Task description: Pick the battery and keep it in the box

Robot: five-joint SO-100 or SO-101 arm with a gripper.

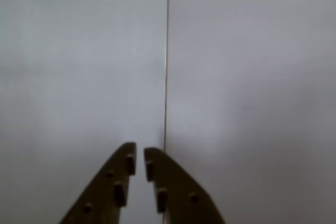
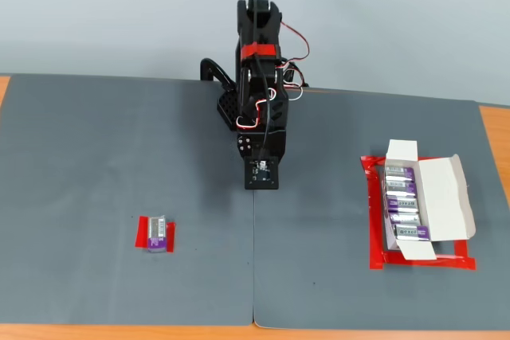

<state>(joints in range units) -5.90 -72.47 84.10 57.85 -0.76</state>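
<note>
Legible text: none that I can make out from my station. The battery point(image 2: 157, 232) on the left of the fixed view carries a pale label, too small for me to read. The batteries lying in the box point(image 2: 443, 201) show the same pale labels, print unresolved. In the wrist view I find no lettering, numbers or signs on anything.
</note>
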